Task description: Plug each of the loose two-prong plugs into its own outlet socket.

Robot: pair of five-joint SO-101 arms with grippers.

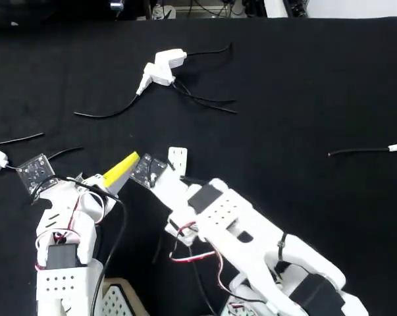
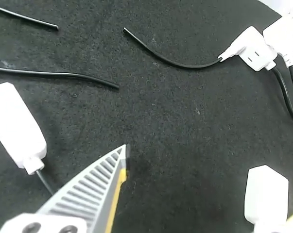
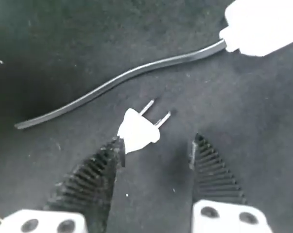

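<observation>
Right gripper [image 3: 158,145]: fingers apart, nothing clamped. The plug [image 3: 138,130] appears to lie on the tabletop [image 1: 284,99] between them. Its body is against one finger, with a clear gap to the other.

Plug long axis runs roughly away from the gripper, prongs leading outward and leaning toward the free finger. Its cord is hidden.

Left gripper [image 1: 119,172]: fingers also apart, empty, well above the tabletop just beside the right gripper. The right arm is the nearer to this plug.

White block [image 1: 177,158] sits just beyond the right gripper, with several small holes on its face. Probably a socket.

Judgement: closing now would shove the plug sideways before it pinches. Better to centre the gripper over the plug body first, keeping the prongs free and pointing forward.
</observation>
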